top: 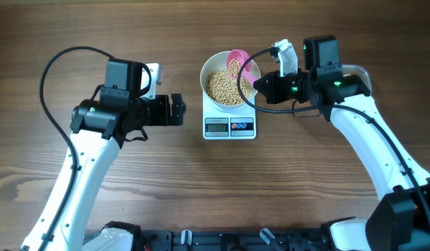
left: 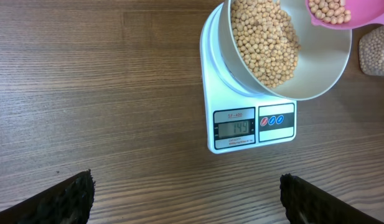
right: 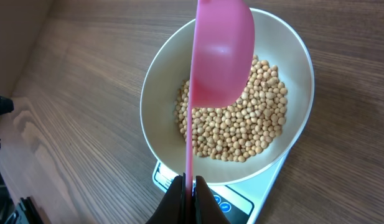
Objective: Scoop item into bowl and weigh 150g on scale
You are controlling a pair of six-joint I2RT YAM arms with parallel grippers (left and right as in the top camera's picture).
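Observation:
The white bowl (top: 206,75) stands on the small white scale (top: 230,127) at the table's middle back, holding a heap of tan beans (top: 221,87). My right gripper (top: 260,87) is shut on the thin handle of a pink scoop (top: 237,61), whose cup hangs over the bowl. The right wrist view shows the scoop (right: 220,56) above the beans (right: 241,124), its handle pinched between the fingers (right: 189,186). The left wrist view shows a few beans (left: 328,9) in the scoop and the scale display (left: 241,128) reading 149. My left gripper (top: 178,110) is open and empty, left of the scale.
A clear tub of beans (left: 375,53) sits past the bowl at the right edge of the left wrist view. Both arms' cables arc above the wooden table (top: 166,181). The robot base frame runs along the front edge (top: 221,240).

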